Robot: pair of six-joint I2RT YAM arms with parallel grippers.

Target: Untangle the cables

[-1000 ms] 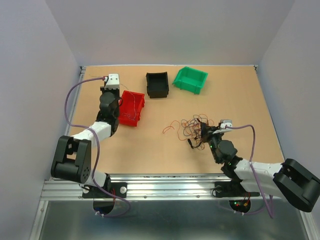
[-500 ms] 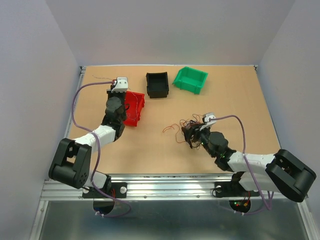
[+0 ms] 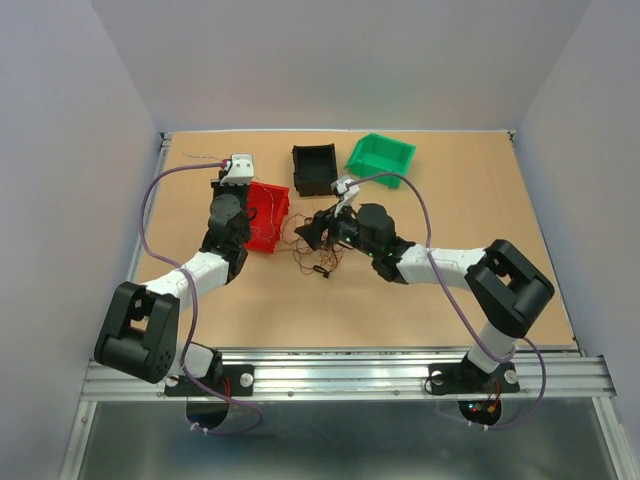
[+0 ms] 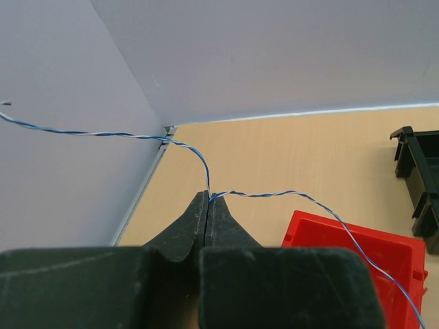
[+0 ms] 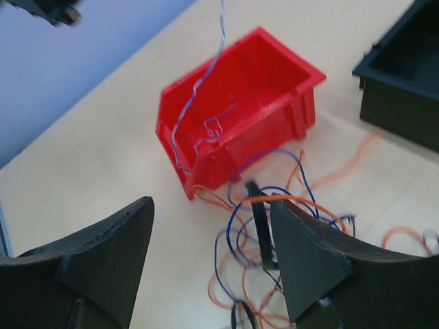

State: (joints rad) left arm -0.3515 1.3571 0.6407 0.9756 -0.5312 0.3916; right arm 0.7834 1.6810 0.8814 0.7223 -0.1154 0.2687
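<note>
Jaws, left gripper [image 4: 208, 199]: clenched tip to tip on one blue-and-white twisted wire [image 4: 260, 195].
- The wire leaves the pinch in two runs. One rises and goes left across the wall [image 4: 62, 178]. The other goes right and slopes down over the red bin [image 4: 343, 240], which sits below and right of the tips.
- The right wrist view shows the same wire dropping into the red bin, its lower end curled on the bin floor.

Jaws, right gripper [image 5: 210, 205]: released, standing wide apart, nothing pinched.
- The cables [image 5: 254, 233] are a loose tangle of orange, blue and black strands on the table [image 5: 103, 157]. They lie below the gap and nearer the right finger [image 5: 309, 260].
- The tangle's far edge touches the foot of the red bin, straight ahead of the jaws.
- A short black piece stands up in the tangle inside the gap, right beside the right finger.
- One faint orange strand trails ahead and right toward the black bin [image 5: 405, 96].
- Whether the held wire joins the tangle cannot be told.
</note>
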